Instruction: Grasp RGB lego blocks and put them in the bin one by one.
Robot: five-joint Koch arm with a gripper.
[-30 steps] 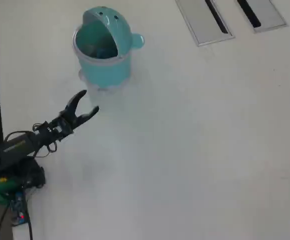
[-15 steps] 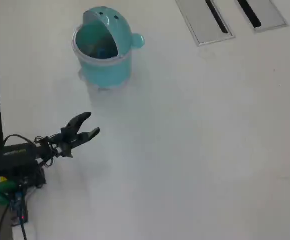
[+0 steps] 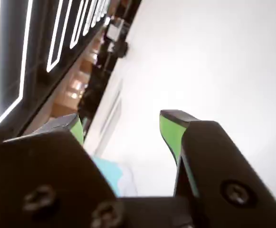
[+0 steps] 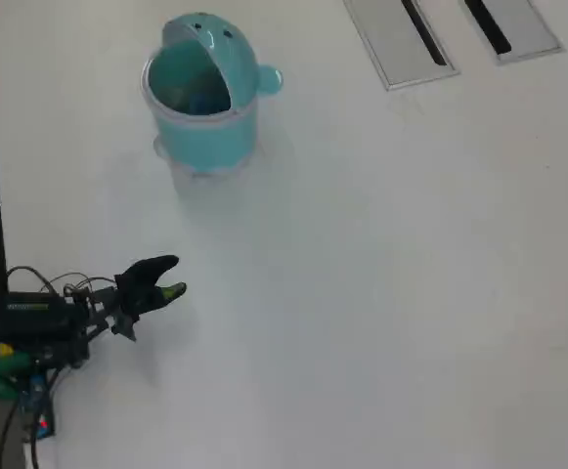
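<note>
The round teal-blue bin (image 4: 200, 122) stands left of centre near the top of the white table in the overhead view, its domed lid flipped open. My gripper (image 4: 169, 277) hangs well short of it near the table's left edge, its black jaws with green pads apart and nothing between them. In the wrist view the gripper (image 3: 123, 122) is open over bare white table. A blurred light teal patch (image 3: 113, 175), probably the bin's edge, shows low between the jaws. No red, yellow-green or light blue lego block shows on the table in either view.
Two flat grey slotted panels (image 4: 401, 39) lie in the table at the top right of the overhead view. The arm's base and wires (image 4: 29, 327) sit at the left edge. The white tabletop (image 4: 381, 293) stretches to the right.
</note>
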